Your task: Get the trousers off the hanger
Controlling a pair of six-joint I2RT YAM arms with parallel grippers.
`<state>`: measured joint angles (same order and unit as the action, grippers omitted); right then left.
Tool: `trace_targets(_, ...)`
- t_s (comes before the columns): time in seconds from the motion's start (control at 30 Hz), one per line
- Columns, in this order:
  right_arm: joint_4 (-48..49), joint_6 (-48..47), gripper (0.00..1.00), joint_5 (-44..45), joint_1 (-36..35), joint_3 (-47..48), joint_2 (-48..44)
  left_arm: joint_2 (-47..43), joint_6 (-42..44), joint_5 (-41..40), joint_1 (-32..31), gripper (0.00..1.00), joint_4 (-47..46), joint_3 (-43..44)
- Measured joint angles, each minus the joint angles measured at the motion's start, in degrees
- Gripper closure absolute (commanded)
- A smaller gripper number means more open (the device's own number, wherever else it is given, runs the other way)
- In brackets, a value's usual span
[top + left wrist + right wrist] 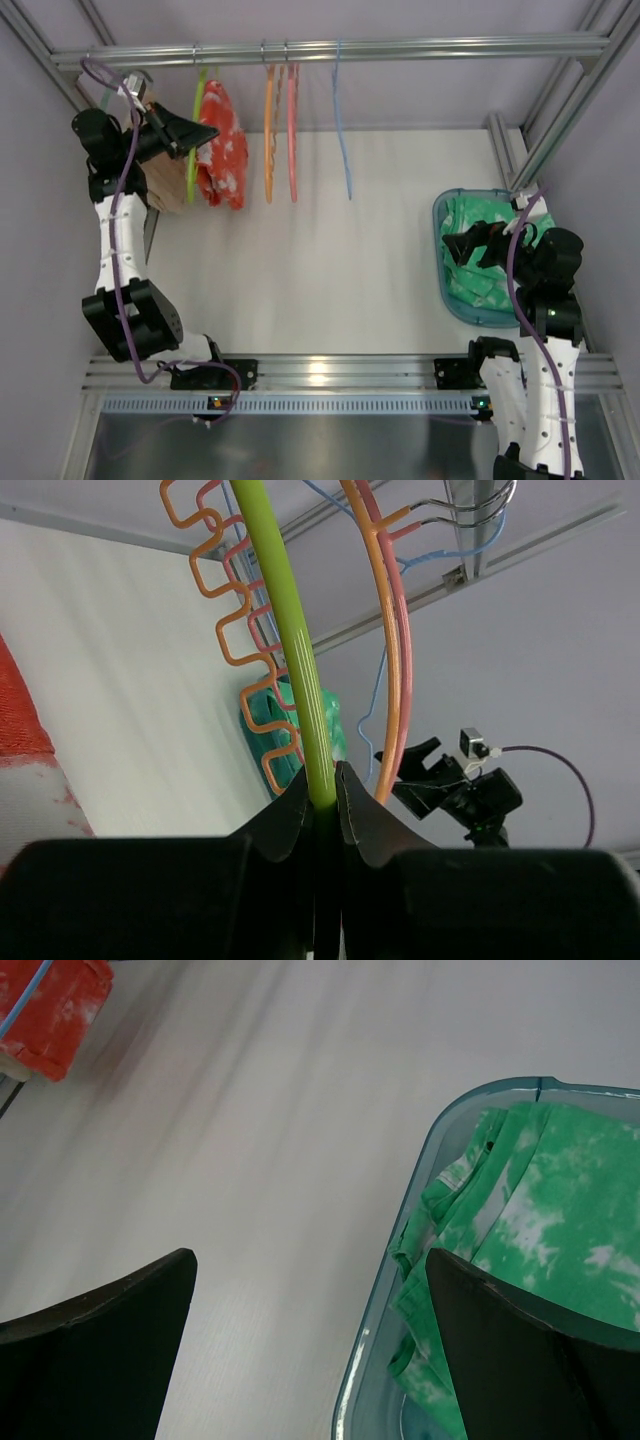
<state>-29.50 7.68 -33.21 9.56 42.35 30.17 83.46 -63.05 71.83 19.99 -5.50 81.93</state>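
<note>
The red-orange trousers (224, 146) with white splotches hang on the lime-green hanger (194, 150) from the top rail at the left. My left gripper (203, 133) is shut on the hanger's lime bar, seen up close in the left wrist view (300, 670) with both fingers (290, 815) pressed against it. A strip of the trousers shows at the left edge of that view (18, 720). My right gripper (452, 247) is open and empty above the near-left rim of the basket; its view shows the trousers far off (55, 1010).
A tan garment (166, 185) hangs behind my left gripper. Orange (268, 130), pink (292, 130) and blue (342, 120) empty hangers hang on the rail (400, 47). A teal basket (440, 280) holds green-and-white cloth (480, 275) at the right.
</note>
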Motion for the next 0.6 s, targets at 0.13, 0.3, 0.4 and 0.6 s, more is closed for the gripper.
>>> trace_targets(0.13, -0.11, -0.17, 0.01, 0.09, 0.00, 0.00, -0.24, -1.18, 4.44, -3.69, -2.47, 1.00, -4.76, -3.69)
trace_targets(0.3, -0.09, -0.13, 0.01, 0.07, 0.00, -0.02, -0.28, -4.37, 9.88, -10.25, -5.70, 1.00, -9.90, -9.20)
trace_targets(0.4, -0.09, -0.13, 0.01, 0.07, 0.00, -0.02, -0.26, -5.31, 11.76, -14.60, -7.72, 1.00, -13.57, -12.09)
trace_targets(0.6, -0.13, -0.20, 0.01, 0.13, 0.00, -0.02, -0.28, -5.31, 13.77, -18.01, -9.55, 1.00, -18.69, -14.73)
